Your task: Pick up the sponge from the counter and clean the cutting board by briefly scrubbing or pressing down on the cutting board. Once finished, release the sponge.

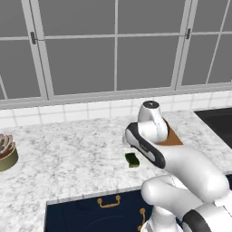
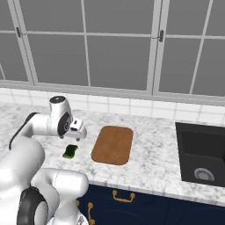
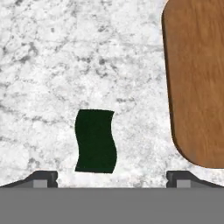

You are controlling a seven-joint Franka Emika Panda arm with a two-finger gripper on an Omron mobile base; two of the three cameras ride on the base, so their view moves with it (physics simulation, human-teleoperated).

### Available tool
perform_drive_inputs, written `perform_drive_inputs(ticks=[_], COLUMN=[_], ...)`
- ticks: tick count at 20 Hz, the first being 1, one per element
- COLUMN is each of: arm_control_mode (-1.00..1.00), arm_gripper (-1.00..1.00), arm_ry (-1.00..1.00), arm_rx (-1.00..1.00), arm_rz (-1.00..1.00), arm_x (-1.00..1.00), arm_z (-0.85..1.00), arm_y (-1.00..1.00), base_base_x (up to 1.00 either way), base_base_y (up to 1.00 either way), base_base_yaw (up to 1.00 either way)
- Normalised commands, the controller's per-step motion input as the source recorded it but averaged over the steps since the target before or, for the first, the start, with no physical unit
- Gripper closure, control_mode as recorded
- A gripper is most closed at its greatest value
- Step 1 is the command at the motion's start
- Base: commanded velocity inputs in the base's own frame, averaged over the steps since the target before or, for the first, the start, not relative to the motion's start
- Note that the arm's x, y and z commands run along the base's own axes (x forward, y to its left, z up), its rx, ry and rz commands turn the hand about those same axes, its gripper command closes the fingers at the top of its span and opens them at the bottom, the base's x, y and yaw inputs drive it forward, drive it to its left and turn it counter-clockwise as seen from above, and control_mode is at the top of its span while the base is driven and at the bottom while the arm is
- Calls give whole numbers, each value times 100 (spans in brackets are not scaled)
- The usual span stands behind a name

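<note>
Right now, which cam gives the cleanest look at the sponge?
Hand view. It looks straight down on the sponge, whole and unblocked on the counter, apart from the cutting board. The right base view shows it small beside the arm; in the left base view it is small but not hidden by the arm.

- a kitchen
- stone counter (image 2: 154,162) with a wood cutting board (image 2: 113,144)
- black sink (image 2: 203,151)
- blue cabinets (image 1: 97,213), gold handles
- big windows (image 2: 114,44), white wall tiles
</note>
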Motion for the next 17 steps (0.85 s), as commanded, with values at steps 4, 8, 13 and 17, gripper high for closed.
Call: perform_drive_inputs(ticks=[4, 8, 13, 17], arm_control_mode=[-100, -100, -100, -100], arm_gripper=[-100, -100, -100, -100], arm_ry=[0, -6, -6, 0], arm_rx=[0, -6, -6, -28], arm_rz=[-26, -20, -4, 0], arm_x=[-73, -66, -45, -8], arm_z=[100, 100, 22, -2], arm_y=[-6, 3, 23, 81], base_base_x=[0, 0, 0, 0], base_base_y=[0, 0, 0, 0], base_base_yaw=[0, 0, 0, 0])
